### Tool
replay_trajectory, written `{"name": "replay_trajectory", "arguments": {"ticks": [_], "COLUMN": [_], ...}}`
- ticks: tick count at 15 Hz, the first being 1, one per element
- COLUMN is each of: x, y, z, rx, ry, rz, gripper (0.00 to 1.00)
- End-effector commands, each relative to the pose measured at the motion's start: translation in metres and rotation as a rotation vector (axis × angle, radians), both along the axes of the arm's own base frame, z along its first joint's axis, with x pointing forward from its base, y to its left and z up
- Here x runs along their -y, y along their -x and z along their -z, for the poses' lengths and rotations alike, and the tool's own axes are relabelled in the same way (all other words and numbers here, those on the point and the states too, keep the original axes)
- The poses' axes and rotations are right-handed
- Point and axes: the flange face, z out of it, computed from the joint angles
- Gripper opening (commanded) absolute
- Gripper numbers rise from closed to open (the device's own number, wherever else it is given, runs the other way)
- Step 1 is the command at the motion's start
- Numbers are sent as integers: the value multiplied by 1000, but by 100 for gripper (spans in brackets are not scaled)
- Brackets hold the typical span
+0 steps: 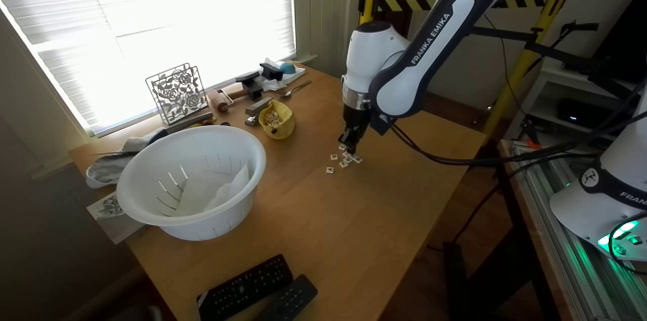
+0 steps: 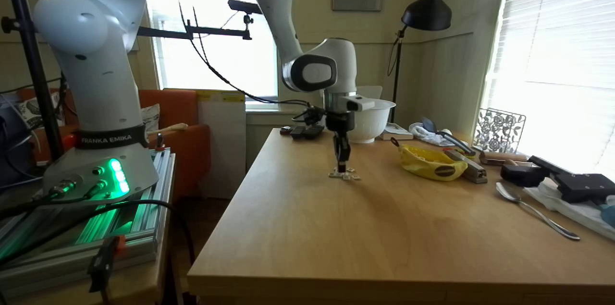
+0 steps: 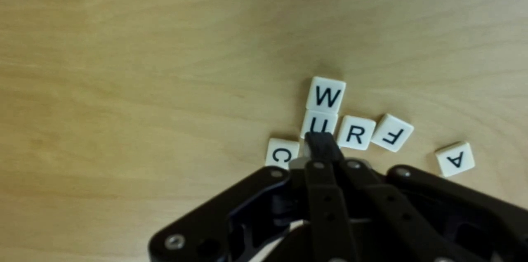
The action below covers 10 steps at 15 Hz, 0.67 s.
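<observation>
— What is shown in the background?
— In an exterior view, the upper left is filled by a bright window (image 1: 177,12); below it, a wooden table (image 1: 303,225) is seen. At left, a white sheet (image 1: 228,191) is contained in a white basin (image 1: 217,227); at upper middle, small pale pieces (image 1: 273,118) are held in a yellow pouch (image 1: 281,130). Right of centre, the gripper (image 1: 352,150) is positioned at small white tiles (image 1: 345,163).
— And the containers again?
— In an exterior view, near centre, the basin is partly hidden by the arm (image 2: 343,67); the pouch is seen at right, its contents not discernible.
— And in the wrist view?
— At lower middle, the fingers (image 3: 322,146) are pressed together; tile U (image 3: 319,119) is partly covered by their tips, with tile W (image 3: 326,95) just above.
</observation>
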Motion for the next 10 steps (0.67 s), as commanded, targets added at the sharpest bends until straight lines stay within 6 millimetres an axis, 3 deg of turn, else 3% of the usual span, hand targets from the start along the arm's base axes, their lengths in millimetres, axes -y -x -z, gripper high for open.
{"name": "replay_trajectory", "arguments": {"ticks": [1, 10], "x": [1, 1], "y": [-4, -7], "z": [5, 15], "rx": [31, 59], "ry": [-31, -94], "rz": [41, 91], "gripper": [0, 0]}}
